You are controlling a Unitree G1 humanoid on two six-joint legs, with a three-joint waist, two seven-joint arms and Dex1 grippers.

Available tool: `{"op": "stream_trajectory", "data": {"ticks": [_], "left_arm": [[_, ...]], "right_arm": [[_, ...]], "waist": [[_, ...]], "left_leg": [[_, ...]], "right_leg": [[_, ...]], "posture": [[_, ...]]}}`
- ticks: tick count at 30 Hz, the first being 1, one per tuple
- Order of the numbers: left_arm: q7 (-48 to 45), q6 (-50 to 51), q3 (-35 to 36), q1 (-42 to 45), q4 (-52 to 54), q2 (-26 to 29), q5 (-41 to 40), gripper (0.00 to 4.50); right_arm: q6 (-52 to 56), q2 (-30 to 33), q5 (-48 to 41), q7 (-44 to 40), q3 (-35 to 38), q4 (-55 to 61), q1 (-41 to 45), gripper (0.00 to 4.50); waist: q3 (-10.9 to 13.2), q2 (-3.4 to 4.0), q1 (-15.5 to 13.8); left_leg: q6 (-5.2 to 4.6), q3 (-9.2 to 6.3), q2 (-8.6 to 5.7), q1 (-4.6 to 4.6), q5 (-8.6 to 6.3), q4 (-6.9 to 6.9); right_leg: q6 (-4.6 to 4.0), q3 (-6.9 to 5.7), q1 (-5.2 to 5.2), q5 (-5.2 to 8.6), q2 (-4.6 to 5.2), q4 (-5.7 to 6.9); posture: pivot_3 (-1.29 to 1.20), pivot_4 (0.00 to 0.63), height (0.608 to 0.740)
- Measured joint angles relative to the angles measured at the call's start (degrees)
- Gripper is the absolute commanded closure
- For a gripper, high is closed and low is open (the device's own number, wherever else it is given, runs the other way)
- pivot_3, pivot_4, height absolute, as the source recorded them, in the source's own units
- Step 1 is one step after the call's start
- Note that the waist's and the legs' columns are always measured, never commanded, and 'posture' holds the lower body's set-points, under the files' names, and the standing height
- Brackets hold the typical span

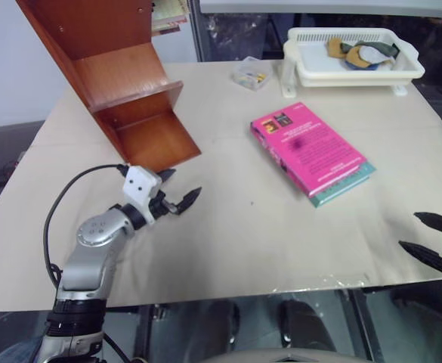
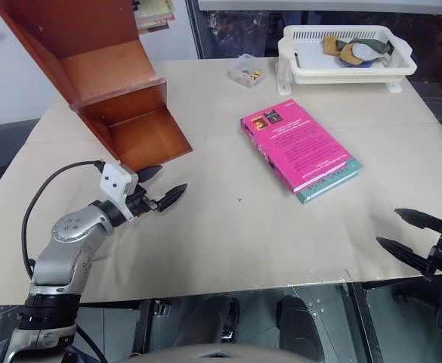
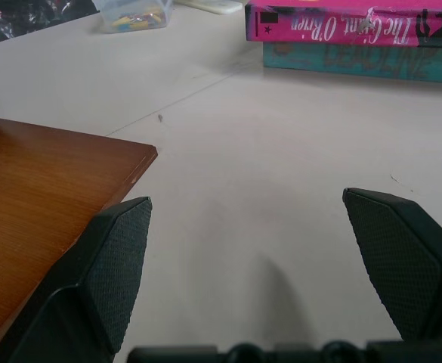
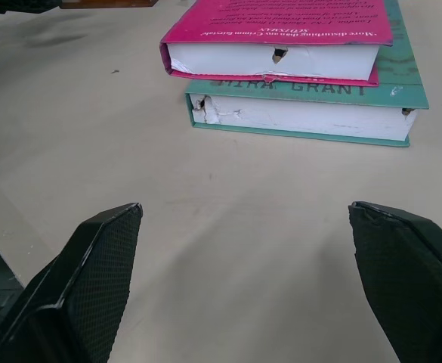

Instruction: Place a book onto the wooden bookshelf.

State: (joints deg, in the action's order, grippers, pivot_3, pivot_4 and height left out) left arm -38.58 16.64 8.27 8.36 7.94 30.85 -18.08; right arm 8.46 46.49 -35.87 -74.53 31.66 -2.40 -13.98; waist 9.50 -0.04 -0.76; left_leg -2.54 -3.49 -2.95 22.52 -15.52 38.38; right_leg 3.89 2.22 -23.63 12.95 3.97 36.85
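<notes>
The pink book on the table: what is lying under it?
Under the pink book lies a teal-green book of similar size, flat on the table. Its edges and spine show; its cover is mostly hidden by the pink one.

The book [image 1: 308, 147] has a bright magenta-pink cover with dark small print and small pictures at one corner; its spine carries pale lettering; the book under it [image 4: 304, 110] is teal-green with darker lettering and white page edges; the bookshelf [image 1: 127, 83] is glossy reddish-brown wood; the table [image 1: 228, 227] is plain beige; the tray [image 1: 354, 66] is white; the gripper fingers [image 3: 115, 257] are black with a fine dotted texture.
</notes>
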Motion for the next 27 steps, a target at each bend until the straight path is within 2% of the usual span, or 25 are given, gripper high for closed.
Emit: {"op": "stream_trajectory", "data": {"ticks": [27], "left_arm": [[1.58,0.38,0.06,-1.01,1.47,-0.77,-0.10,0.04]], "right_arm": [[-0.09,-1.25,1.96,0.77,-2.10,-0.76,3.18,0.00]], "waist": [[0.00,0.00,0.00]], "left_leg": [[0.01,0.00,0.00,0.00,0.00,0.00]], "right_leg": [[0.00,0.00,0.00,0.00,0.00,0.00]], "posture": [[0.00,0.150,0.740]]}}
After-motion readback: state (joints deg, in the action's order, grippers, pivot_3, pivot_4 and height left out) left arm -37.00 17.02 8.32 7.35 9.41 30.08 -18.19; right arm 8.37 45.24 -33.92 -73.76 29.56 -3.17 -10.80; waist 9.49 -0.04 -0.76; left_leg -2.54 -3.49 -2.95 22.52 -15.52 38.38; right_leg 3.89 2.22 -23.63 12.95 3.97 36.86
